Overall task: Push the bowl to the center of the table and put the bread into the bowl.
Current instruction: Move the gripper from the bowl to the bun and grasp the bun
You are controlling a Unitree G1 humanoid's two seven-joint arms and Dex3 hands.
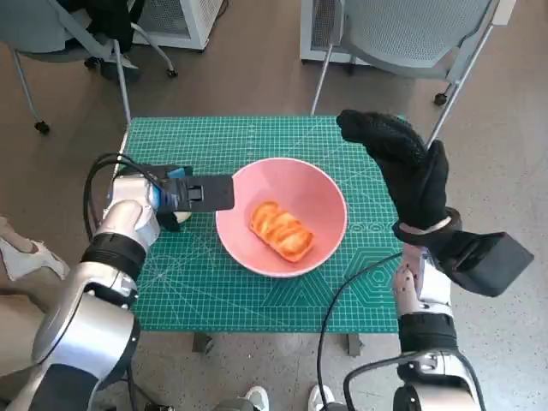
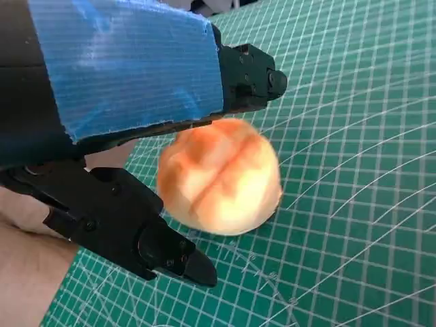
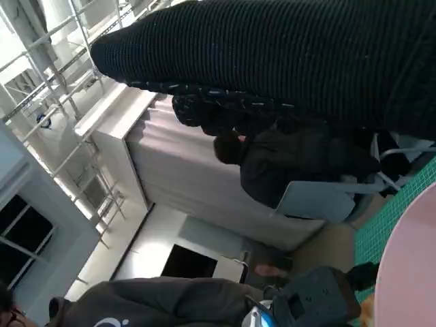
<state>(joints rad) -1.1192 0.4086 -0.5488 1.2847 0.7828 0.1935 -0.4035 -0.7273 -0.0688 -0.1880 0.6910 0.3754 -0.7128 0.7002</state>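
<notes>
The pink bowl (image 1: pixel 325 193) stands near the middle of the green mat, and a golden bread (image 1: pixel 281 229) lies inside it. My left hand (image 1: pixel 190 193) rests on the mat by the bowl's left rim, fingers pointing at it, with a second bread partly hidden under it in the head view. The left wrist view shows this bread (image 2: pixel 219 176) on the mat between that hand's spread black fingers (image 2: pixel 146 235). My gloved right hand (image 1: pixel 402 167) hangs raised over the table's right side, fingers stretched out and empty. The bowl's rim (image 3: pixel 409 272) shows in the right wrist view.
The green cutting mat (image 1: pixel 223 291) covers the small table. Grey chairs (image 1: pixel 411 34) and a white cabinet stand beyond the far edge. A person in dark clothes (image 3: pixel 286 163) sits in the right wrist view. Shoes (image 1: pixel 257 398) show below the near edge.
</notes>
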